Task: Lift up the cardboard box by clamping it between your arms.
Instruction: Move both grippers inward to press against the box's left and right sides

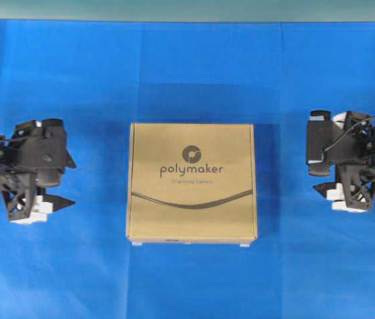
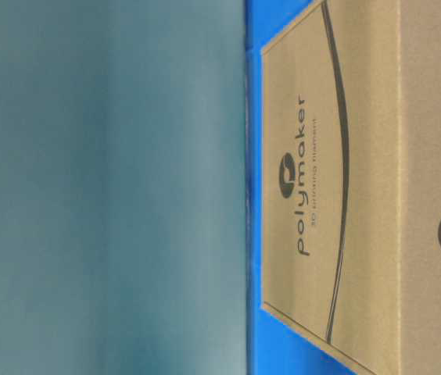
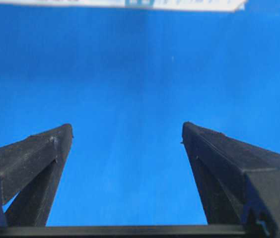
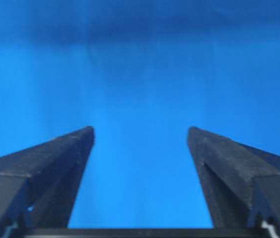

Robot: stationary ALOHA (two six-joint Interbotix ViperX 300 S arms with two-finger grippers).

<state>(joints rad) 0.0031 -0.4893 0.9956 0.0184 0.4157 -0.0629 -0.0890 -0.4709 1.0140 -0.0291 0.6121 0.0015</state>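
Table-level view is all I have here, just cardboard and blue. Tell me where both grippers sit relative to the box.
Observer: Overhead, the left gripper sits out to the left of the cardboard box, apart from it, with blue cloth between them.
Operator: Give me the right side.
Observer: The right gripper mirrors it on the box's other side, also not touching.
Operator: Report the jaws.
Observer: Both wrist views show the fingers spread wide with only blue cloth between them, so both grippers are open and hold nothing.
Operator: Confirm the box is flat.
Observer: It lies flat on the cloth, logo side up, squarely between the two arms.
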